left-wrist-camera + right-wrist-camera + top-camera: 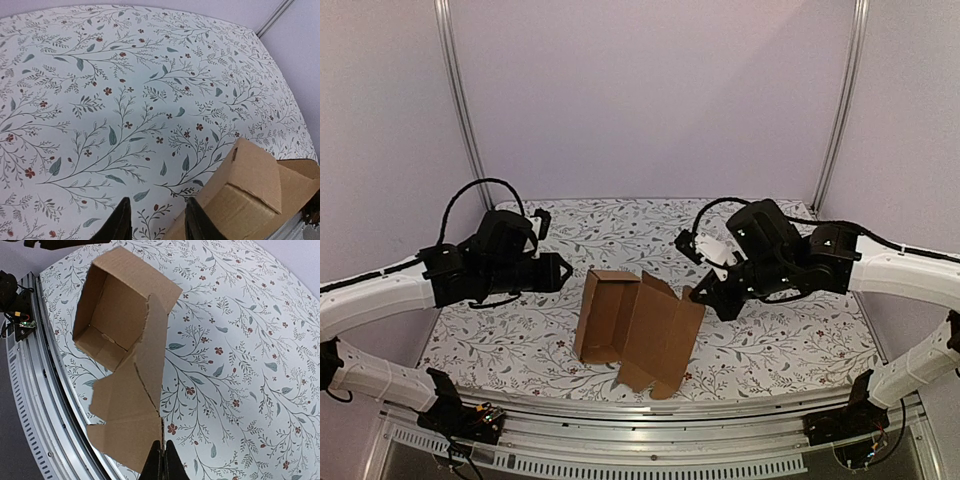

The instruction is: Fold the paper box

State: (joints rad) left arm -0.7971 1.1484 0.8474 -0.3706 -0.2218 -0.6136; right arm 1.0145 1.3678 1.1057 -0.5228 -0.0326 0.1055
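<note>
The paper box (610,315) is plain brown cardboard, part-folded: an open tray with its walls up, lying on the floral table cover. Its lid panel (665,335) with end flaps stands tilted up on the right. My right gripper (698,293) is shut on the lid's upper right edge; in the right wrist view (163,454) the fingers pinch the cardboard edge (150,390). My left gripper (566,272) is open and empty just left of the tray's far corner. In the left wrist view (156,216) the box corner (250,190) lies beside its right finger.
The floral table cover (780,340) spreads round the box. A metal rail (640,415) runs along the table's near edge, with the arm bases and wiring at its two ends. Grey walls and two upright posts close in the back.
</note>
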